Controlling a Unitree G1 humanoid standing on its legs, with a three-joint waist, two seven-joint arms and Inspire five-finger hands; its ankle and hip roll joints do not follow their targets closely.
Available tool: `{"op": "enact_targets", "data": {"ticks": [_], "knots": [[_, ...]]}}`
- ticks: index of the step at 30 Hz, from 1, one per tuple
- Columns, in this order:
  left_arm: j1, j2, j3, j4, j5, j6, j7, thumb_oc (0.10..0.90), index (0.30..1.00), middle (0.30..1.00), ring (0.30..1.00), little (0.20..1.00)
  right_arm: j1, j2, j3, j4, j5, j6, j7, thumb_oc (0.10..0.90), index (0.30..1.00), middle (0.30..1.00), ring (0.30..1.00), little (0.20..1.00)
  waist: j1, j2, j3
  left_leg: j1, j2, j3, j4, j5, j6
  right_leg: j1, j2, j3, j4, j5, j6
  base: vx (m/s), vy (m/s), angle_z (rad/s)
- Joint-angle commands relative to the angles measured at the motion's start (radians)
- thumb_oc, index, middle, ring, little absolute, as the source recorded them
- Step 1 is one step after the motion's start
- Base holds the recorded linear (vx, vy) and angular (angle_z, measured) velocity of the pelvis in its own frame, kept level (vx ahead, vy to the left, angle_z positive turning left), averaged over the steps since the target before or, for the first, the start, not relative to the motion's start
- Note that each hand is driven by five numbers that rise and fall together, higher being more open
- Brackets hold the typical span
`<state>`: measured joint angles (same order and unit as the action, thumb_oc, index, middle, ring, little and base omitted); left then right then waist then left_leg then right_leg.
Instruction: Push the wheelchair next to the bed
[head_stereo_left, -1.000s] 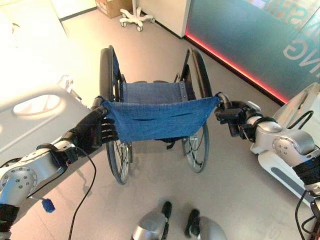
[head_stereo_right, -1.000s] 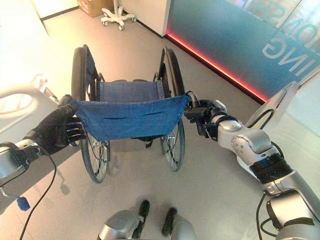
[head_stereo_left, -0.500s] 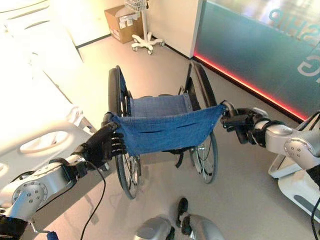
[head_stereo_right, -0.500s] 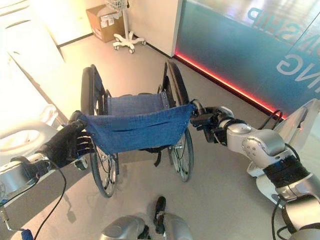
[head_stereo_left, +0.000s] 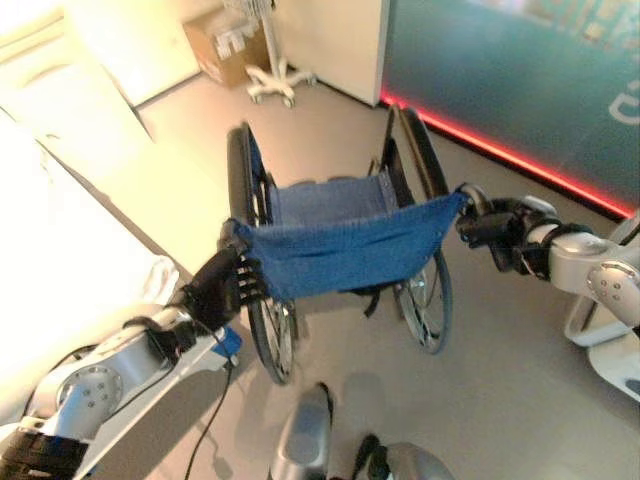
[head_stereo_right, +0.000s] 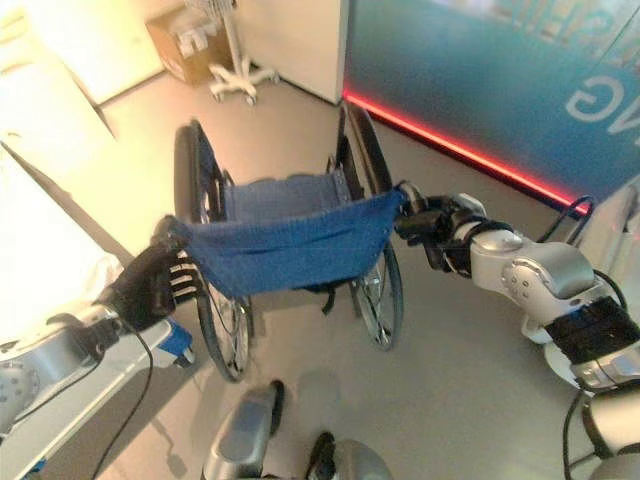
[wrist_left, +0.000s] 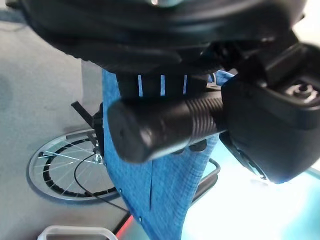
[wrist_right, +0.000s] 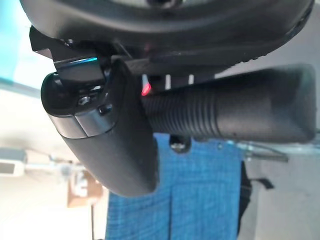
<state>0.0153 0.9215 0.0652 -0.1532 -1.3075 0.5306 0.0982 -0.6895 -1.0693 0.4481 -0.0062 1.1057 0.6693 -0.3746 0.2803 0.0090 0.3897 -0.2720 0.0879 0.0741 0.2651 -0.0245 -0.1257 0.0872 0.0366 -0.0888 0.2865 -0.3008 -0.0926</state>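
Left hand (head_stereo_left: 215, 287) and right hand (head_stereo_left: 495, 227) each clench a ribbed push handle (wrist_left: 165, 127) of the blue-backed wheelchair (head_stereo_left: 345, 245), bed (head_stereo_left: 60, 250) at frame left.

Floor (head_stereo_left: 500, 340): plain grey, smooth, carrying everything here
Wheelchair (head_stereo_left: 345, 245): at the centre, both big wheels standing on the floor
Bed (head_stereo_left: 60, 270): at 9 o'clock of the wheelchair, pale, just beside its left wheel
Cardboard box (head_stereo_left: 222, 45): at 11 o'clock, on the floor against the far wall
Wheeled stand (head_stereo_left: 272, 75): at 12 o'clock, white star base on castors, just beside the box
White base (head_stereo_left: 600, 340): at 3 o'clock, possibly part of another machine
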Motion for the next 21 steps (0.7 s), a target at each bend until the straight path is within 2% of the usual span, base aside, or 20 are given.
{"op": "enact_targets", "data": {"ticks": [1,2,4,5,6,7,8,9,11,12,13,15,16,17,20,21], "knots": [[-0.122,0.088,0.13,0.007,0.015,-0.159,-0.01,0.4,0.3,0.3,0.3,0.3,0.036,0.121,0.014,-0.199,-0.02,-0.154,0.138,0.4,0.3,0.3,0.3,0.3,-0.042,-0.046,-0.097,-0.045,-0.077,0.019,-0.085,0.176,0.074,0.127,0.002,-0.08,-0.097,0.1,0.126,0.51,0.063,-0.12],[-0.14,0.097,0.128,0.019,0.011,-0.144,-0.017,0.4,0.3,0.3,0.3,0.3,0.052,0.134,0.001,-0.198,-0.025,-0.158,0.136,0.4,0.3,0.3,0.3,0.3,-0.031,-0.058,-0.102,-0.042,-0.096,0.017,-0.057,0.14,0.096,0.141,-0.01,-0.085,-0.059,0.088,0.139,0.45,0.055,-0.18],[-0.166,0.103,0.12,0.036,0.017,-0.125,-0.029,0.4,0.3,0.3,0.3,0.3,0.06,0.156,-0.005,-0.192,-0.028,-0.164,0.117,0.4,0.3,0.3,0.3,0.3,-0.024,-0.075,-0.109,-0.017,-0.124,0.021,-0.052,0.11,0.128,0.136,-0.033,-0.101,0.054,0.138,0.179,0.4,0.111,-0.3],[-0.199,0.11,0.098,0.058,0.028,-0.116,-0.047,0.4,0.3,0.3,0.3,0.3,0.067,0.171,-0.006,-0.188,-0.035,-0.173,0.097,0.4,0.3,0.3,0.3,0.3,-0.024,-0.073,-0.122,0.017,-0.139,0.015,-0.067,0.095,0.16,0.088,-0.048,-0.103,0.251,0.25,0.234,0.44,0.191,-0.27],[-0.216,0.118,0.09,0.062,0.021,-0.11,-0.047,0.4,0.3,0.3,0.3,0.3,0.071,0.174,-0.01,-0.188,-0.039,-0.176,0.093,0.4,0.3,0.3,0.3,0.3,-0.027,-0.075,-0.124,0.034,-0.156,0.002,-0.069,0.08,0.174,0.061,-0.054,-0.091,0.349,0.299,0.26,0.45,0.21,-0.12],[-0.229,0.124,0.084,0.067,0.011,-0.105,-0.045,0.4,0.3,0.3,0.3,0.3,0.074,0.173,-0.015,-0.187,-0.042,-0.174,0.094,0.4,0.3,0.3,0.3,0.3,-0.026,-0.069,-0.133,0.046,-0.16,-0.008,-0.072,0.072,0.182,0.038,-0.047,-0.083,0.407,0.358,0.275,0.4,0.176,0.17],[-0.245,0.132,0.077,0.074,-0.011,-0.099,-0.036,0.4,0.3,0.3,0.3,0.3,0.069,0.172,-0.011,-0.185,-0.042,-0.172,0.096,0.4,0.3,0.3,0.3,0.3,-0.029,-0.064,-0.141,0.064,-0.166,-0.009,-0.071,0.059,0.189,0.005,-0.059,-0.084,0.446,0.388,0.276,0.37,0.154,0.38],[-0.252,0.136,0.072,0.079,-0.022,-0.096,-0.031,0.4,0.3,0.3,0.3,0.3,0.064,0.175,-0.005,-0.181,-0.042,-0.173,0.098,0.4,0.3,0.3,0.3,0.3,-0.032,-0.059,-0.143,0.072,-0.169,-0.008,-0.064,0.047,0.194,-0.013,-0.072,-0.09,0.439,0.381,0.264,0.33,0.121,0.47],[-0.257,0.145,0.064,0.088,-0.026,-0.097,-0.036,0.4,0.3,0.3,0.3,0.3,0.057,0.186,-0.001,-0.17,-0.055,-0.177,0.101,0.4,0.3,0.3,0.3,0.3,-0.041,-0.056,-0.14,0.078,-0.186,-0.022,-0.043,0.028,0.204,-0.053,-0.088,-0.108,0.364,0.315,0.239,0.26,0.025,0.05],[-0.257,0.145,0.064,0.088,-0.026,-0.097,-0.036,0.4,0.3,0.3,0.3,0.3,0.057,0.186,-0.001,-0.17,-0.055,-0.177,0.101,0.4,0.3,0.3,0.3,0.3,-0.042,-0.056,-0.141,0.078,-0.185,-0.023,-0.043,0.028,0.204,-0.053,-0.087,-0.109,0.363,0.316,0.239,0.34,-0.059,-0.13],[-0.24,0.157,0.075,0.085,-0.025,-0.103,-0.066,0.4,0.3,0.3,0.3,0.3,0.05,0.183,-0.007,-0.165,-0.06,-0.179,0.092,0.4,0.3,0.3,0.3,0.3,-0.037,-0.048,-0.133,0.092,-0.192,-0.056,-0.03,0.018,0.199,-0.096,-0.099,-0.126,0.253,0.274,0.217,0.31,-0.084,0.04],[-0.217,0.157,0.097,0.082,-0.016,-0.121,-0.095,0.4,0.3,0.3,0.3,0.3,0.034,0.182,-0.015,-0.15,-0.073,-0.187,0.089,0.4,0.3,0.3,0.3,0.3,-0.045,-0.042,-0.113,0.138,-0.193,-0.097,-0.019,-0.011,0.193,-0.153,-0.126,-0.143,0.139,0.267,0.202,0.41,-0.18,0.04],[-0.204,0.154,0.103,0.074,-0.014,-0.137,-0.097,0.4,0.3,0.3,0.3,0.3,0.017,0.182,-0.011,-0.128,-0.073,-0.201,0.084,0.4,0.3,0.3,0.3,0.3,-0.058,-0.05,-0.093,0.175,-0.205,-0.116,-0.003,-0.049,0.195,-0.188,-0.154,-0.132,0.036,0.312,0.21,0.3,-0.182,0.01],[-0.202,0.153,0.105,0.073,-0.014,-0.137,-0.097,0.4,0.3,0.3,0.3,0.3,0.015,0.183,-0.009,-0.127,-0.073,-0.201,0.084,0.4,0.3,0.3,0.3,0.3,-0.061,-0.048,-0.091,0.179,-0.204,-0.119,0.0,-0.053,0.195,-0.181,-0.152,-0.135,0.033,0.312,0.211,0.34,-0.247,0.18],[-0.175,0.169,0.102,0.03,-0.009,-0.167,-0.099,0.4,0.3,0.3,0.3,0.3,-0.037,0.148,-0.005,-0.121,-0.018,-0.205,0.046,0.4,0.3,0.3,0.3,0.3,-0.086,-0.08,-0.072,0.243,-0.213,-0.164,0.029,-0.144,0.194,-0.261,-0.219,-0.066,-0.171,0.452,0.261,0.4,-0.322,0.53],[-0.161,0.171,0.111,0.009,-0.009,-0.171,-0.095,0.4,0.3,0.3,0.3,0.3,-0.042,0.136,-0.014,-0.133,-0.001,-0.195,0.039,0.4,0.3,0.3,0.3,0.3,-0.089,-0.085,-0.07,0.26,-0.205,-0.179,0.034,-0.165,0.191,-0.269,-0.233,-0.052,-0.207,0.474,0.272,0.5,-0.394,1.03]]}}
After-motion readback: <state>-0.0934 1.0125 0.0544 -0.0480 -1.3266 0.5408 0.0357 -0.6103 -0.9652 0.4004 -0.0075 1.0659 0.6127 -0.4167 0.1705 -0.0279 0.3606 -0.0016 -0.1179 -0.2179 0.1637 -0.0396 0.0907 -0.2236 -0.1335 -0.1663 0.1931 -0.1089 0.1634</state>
